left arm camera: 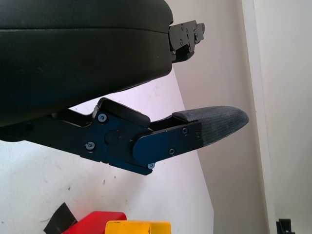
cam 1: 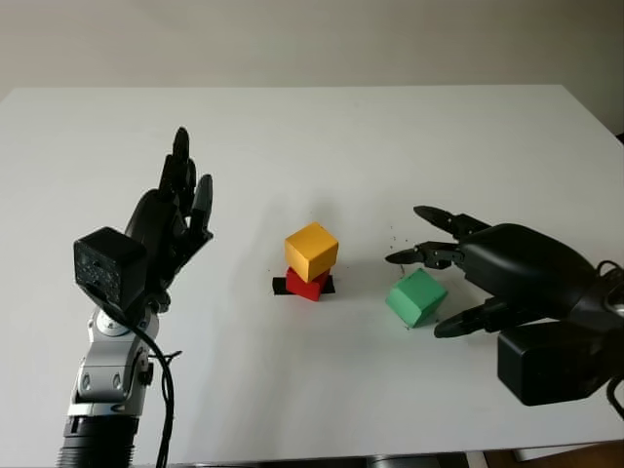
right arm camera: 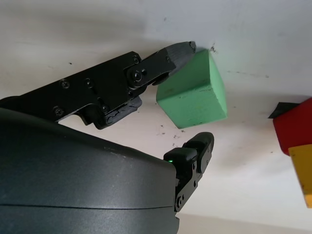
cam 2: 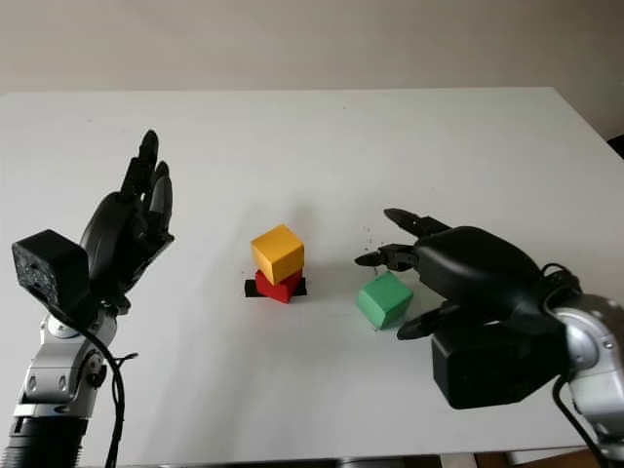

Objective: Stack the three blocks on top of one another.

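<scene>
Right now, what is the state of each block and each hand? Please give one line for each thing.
yellow block: stacked on the red block, turned a little askew.
red block: on the table, on a black mark, under the yellow block.
green block: on the table, not yet stacked.
right hand: open, fingers around the green block.
left hand: open, raised left of the stack.

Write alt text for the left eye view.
A yellow block sits stacked on a red block mid-table, while the right robot hand reaches around a green block beside the stack. The left robot hand is open, raised left of the stack.
</scene>
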Tool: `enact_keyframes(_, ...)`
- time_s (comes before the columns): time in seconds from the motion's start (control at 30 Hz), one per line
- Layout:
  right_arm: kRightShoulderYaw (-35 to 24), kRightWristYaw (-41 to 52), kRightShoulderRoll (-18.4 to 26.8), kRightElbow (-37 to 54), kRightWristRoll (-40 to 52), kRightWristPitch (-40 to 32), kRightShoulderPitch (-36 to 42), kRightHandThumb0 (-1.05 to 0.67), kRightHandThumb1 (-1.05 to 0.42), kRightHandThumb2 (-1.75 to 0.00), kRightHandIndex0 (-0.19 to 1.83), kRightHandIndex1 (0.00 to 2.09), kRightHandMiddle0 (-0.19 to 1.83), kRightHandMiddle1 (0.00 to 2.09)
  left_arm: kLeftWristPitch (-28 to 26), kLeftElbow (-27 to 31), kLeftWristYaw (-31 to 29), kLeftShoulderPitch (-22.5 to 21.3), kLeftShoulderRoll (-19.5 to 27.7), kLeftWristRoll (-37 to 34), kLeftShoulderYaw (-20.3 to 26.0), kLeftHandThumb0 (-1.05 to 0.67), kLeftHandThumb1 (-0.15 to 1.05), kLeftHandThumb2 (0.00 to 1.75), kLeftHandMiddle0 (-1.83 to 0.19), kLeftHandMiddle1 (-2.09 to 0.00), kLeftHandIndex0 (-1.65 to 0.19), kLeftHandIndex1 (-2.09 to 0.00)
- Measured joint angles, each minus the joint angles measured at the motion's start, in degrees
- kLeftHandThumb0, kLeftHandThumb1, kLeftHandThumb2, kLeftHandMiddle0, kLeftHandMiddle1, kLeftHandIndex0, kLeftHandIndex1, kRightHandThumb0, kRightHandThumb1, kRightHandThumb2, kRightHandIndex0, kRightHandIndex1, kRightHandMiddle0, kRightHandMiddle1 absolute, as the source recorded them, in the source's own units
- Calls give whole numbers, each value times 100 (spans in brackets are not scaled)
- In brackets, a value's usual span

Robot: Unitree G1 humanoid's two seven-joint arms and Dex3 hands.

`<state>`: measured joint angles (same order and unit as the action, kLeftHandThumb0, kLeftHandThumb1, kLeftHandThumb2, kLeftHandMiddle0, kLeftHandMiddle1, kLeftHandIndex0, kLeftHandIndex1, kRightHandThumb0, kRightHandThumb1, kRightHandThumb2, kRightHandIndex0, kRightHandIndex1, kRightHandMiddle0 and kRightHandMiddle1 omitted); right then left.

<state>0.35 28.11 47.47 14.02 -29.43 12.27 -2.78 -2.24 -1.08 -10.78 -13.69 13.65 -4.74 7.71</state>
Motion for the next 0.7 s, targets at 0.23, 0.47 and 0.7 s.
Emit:
enact_keyframes(0.23,173,-258,-7,-352,-320,332,-31,-43,-88,-6,6,8,48,25,-1,0,-4,3,69,12,1,-74,105,68,19,0,19,0)
enact_keyframes(0.47,167,-285,-9,-408,-183,372,-84,-40,-90,-6,13,9,66,36,13,-2,12,4,72,26,0,-75,105,68,19,0,19,0)
enact_keyframes(0.7,146,-482,-51,-480,9,522,-83,-36,-93,-6,26,7,55,106,157,-40,71,3,68,73,-6,-74,105,67,19,0,19,0)
